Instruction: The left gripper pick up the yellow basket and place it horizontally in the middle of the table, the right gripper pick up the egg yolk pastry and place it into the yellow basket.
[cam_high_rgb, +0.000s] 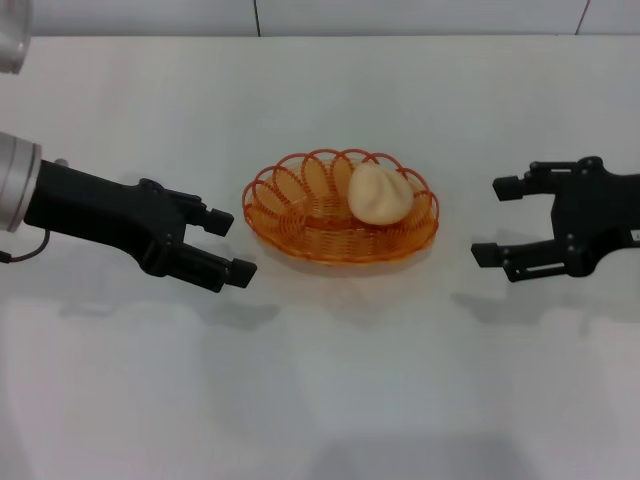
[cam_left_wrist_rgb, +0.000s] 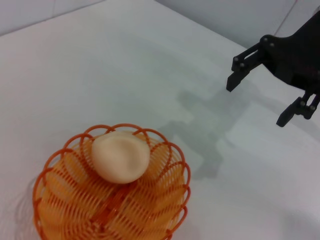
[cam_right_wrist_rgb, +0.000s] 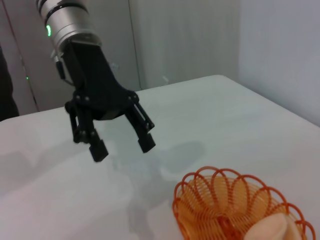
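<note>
Hovering just left of the yellow basket, the left gripper has its two fingers spread apart and empty, tips pointing toward the basket's near left rim without touching it. Across from it, the right gripper hangs to the basket's right, a little farther off, jaws likewise wide and holding nothing. Between them the basket lies lengthwise mid-table, and the egg yolk pastry rests inside it, toward its right far side
</note>
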